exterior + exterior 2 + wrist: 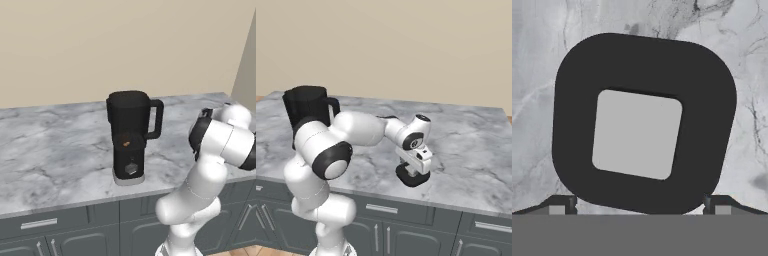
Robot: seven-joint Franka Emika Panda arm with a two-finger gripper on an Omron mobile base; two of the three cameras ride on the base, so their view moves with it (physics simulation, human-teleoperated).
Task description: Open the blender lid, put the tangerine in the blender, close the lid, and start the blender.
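The grey marbled tabletop [55,150] is stretching wide beneath me, sitting on dark cabinets [75,230] with a beige wall [125,45] rising behind it. My white arm [356,131] is reaching out across that tabletop toward its front edge.

The blender [131,137] is standing upright near the middle of the tabletop, its dark jar open at the top, its loop handle pointing to the right in the left base view and its knob facing the front edge. In the left base view a small orange spot, the tangerine [126,144], is showing just under the jar against the front of the base; I cannot tell whether it is sitting inside the jar or resting in front of it.

The blender lid [643,122] is lying flat on the tabletop, well apart from the blender, with its light grey square cap facing up. My fingers [415,172] are hanging spread wide just above it, one tip at each side of the lid, gripping nothing.
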